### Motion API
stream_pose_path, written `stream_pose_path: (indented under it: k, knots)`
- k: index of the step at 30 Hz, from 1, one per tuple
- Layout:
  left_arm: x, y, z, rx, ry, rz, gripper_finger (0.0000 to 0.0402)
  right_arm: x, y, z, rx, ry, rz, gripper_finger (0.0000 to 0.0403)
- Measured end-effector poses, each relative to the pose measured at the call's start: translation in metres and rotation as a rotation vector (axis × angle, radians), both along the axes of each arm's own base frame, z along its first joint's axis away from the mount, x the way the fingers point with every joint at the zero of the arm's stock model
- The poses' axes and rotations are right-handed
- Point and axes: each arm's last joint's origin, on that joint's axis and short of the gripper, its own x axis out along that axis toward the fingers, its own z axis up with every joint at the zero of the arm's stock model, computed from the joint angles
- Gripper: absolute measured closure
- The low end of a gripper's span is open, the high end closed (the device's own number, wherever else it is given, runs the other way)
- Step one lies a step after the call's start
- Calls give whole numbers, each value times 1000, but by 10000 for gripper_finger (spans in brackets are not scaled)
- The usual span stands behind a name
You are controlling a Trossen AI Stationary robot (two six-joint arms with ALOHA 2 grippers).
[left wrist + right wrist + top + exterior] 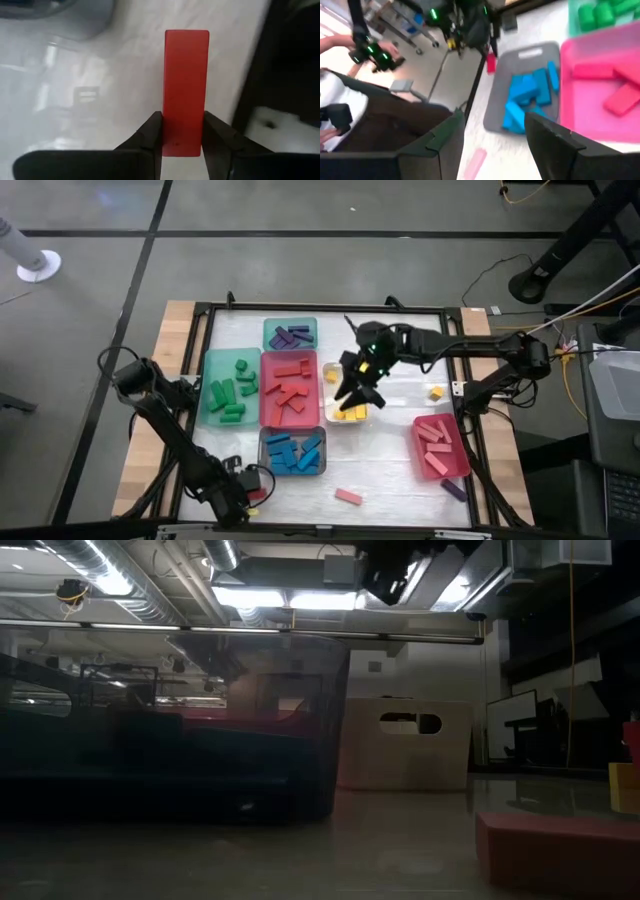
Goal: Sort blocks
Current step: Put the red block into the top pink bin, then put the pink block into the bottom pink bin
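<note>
A red block (186, 85), a short bar, sits between the fingers of my left gripper (182, 132), which is shut on it at the table's near left corner (252, 492). The right wrist view shows the same block (491, 64) below that gripper. My right gripper (495, 145) is open and holds nothing. It hovers over the white tray (332, 370), which holds yellow blocks (352, 413). Other blocks lie sorted in trays: green (230, 392), red (291, 392), purple (291, 336), blue (294, 452) and pink (436, 442). My left gripper pinches the red bar's two long sides near one end (182, 137) between its two fingers. The fingers slant steeply down and lie along the bar, which sticks out past the fingertips. I cannot tell whether its far end touches the table.
Loose on the table lie a pink block (348, 496) near the front edge, a yellow block (436, 392) and a purple block (453, 489) at the right. A black frame (205, 310) rims the table. A person's hand (390, 50) shows beyond the near edge.
</note>
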Motion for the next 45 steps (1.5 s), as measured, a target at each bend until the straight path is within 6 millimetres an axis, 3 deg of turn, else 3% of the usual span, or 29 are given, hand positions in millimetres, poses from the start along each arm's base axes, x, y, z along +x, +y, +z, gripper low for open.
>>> stream_pose_path:
  k: [10,13,16,22,29,39,45]
  knots:
    - [-4,14,80,-293,-268,93,319,-11,59,-16,-131,202,31,198]
    - [-4,33,99,-195,-404,83,319,-16,77,-20,-182,248,20,198]
    - [-2,60,109,31,-491,54,319,-21,96,-22,-229,284,-24,198]
    - [13,123,110,459,-427,99,316,-29,131,-26,-268,345,-218,198]
    - [34,178,105,645,-272,93,307,-31,179,-48,-161,462,-394,198]
    - [45,220,104,702,-184,99,251,-22,236,-103,-123,547,-380,198]
    - [47,234,104,705,-161,122,223,-12,246,-131,-142,566,-367,198]
